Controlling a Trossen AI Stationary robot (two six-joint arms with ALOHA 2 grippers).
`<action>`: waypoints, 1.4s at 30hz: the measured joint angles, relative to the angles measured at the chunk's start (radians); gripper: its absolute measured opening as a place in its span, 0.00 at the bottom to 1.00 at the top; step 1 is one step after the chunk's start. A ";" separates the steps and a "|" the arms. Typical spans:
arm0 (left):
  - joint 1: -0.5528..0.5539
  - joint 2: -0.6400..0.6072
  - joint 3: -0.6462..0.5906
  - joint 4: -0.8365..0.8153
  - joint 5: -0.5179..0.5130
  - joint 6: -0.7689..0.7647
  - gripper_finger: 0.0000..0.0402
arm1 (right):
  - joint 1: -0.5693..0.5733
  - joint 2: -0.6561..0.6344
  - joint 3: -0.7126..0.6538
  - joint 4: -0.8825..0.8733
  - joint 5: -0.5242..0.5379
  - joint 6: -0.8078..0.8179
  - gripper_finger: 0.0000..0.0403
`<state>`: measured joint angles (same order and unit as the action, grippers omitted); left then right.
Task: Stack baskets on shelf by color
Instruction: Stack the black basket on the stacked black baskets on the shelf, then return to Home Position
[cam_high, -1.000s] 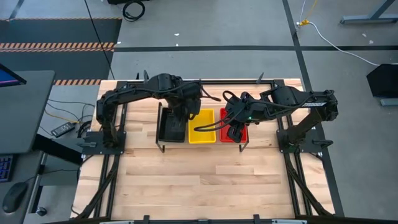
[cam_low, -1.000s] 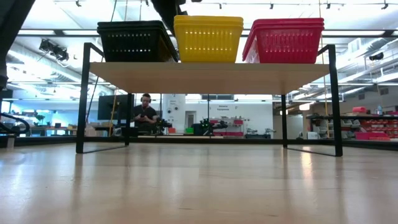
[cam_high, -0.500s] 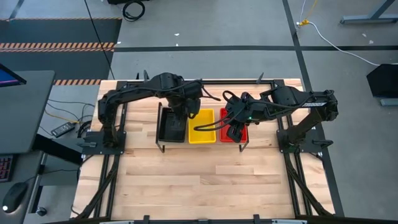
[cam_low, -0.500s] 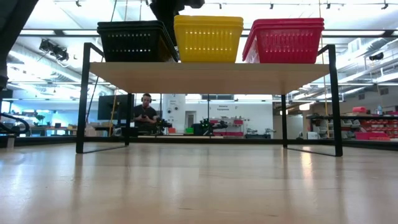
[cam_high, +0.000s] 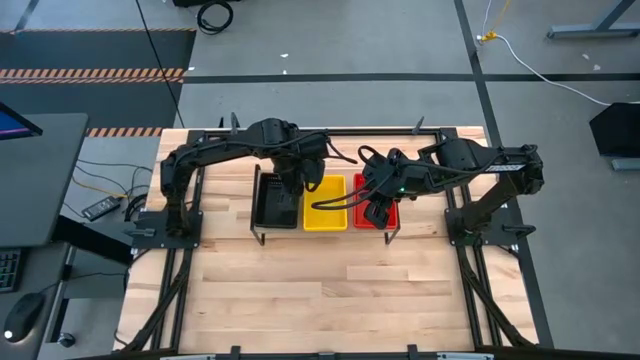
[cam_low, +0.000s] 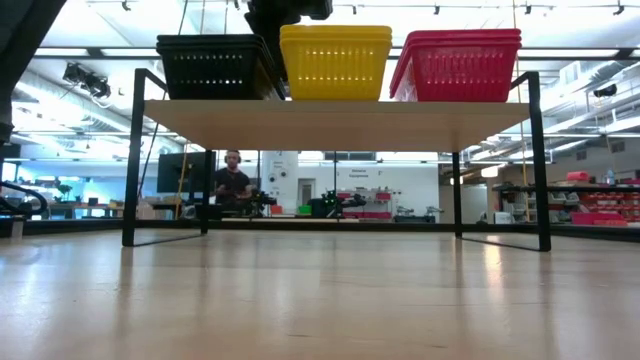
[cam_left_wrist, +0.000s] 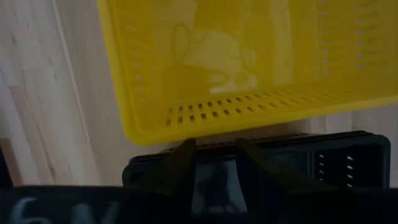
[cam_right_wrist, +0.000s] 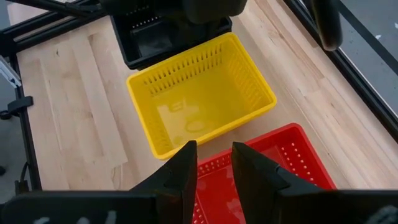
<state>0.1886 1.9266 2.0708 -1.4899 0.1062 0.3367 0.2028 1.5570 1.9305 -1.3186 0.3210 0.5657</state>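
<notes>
Black, yellow and red baskets sit in a row on the shelf (cam_low: 340, 122), which stands on the wooden tabletop (cam_high: 330, 290). I see my left tool (cam_left_wrist: 212, 144) with its fingers slightly parted, empty, over the black stack (cam_high: 273, 203), just beside the yellow stack (cam_high: 325, 204). My right tool (cam_right_wrist: 213, 149), likewise parted and empty, hovers above the red stack (cam_right_wrist: 280, 163).

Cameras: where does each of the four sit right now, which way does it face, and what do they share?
High view: overhead, straight down; both arms over the shelf.
Low view: tabletop height, looking across under the shelf into the room; dark arm part above.
Left wrist view: over the black baskets, facing the yellow baskets; left gripper fingers apart, empty.
Right wrist view: over the red baskets; right gripper likewise.
All four show the yellow baskets.
</notes>
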 joint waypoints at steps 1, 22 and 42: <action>0.000 0.000 0.000 0.000 0.000 0.000 0.29 | 0.000 0.000 0.000 0.000 0.000 0.000 0.26; 0.011 -0.195 0.000 0.058 -0.033 -0.179 0.29 | -0.023 0.000 0.000 -0.006 -0.035 -0.089 0.26; 0.138 -0.502 0.000 0.332 0.093 -0.216 0.02 | -0.181 -0.225 0.000 0.148 -0.084 -0.305 0.10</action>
<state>0.3270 1.4241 2.0708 -1.1576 0.1992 0.1211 0.0214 1.3319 1.9308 -1.1711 0.2367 0.2605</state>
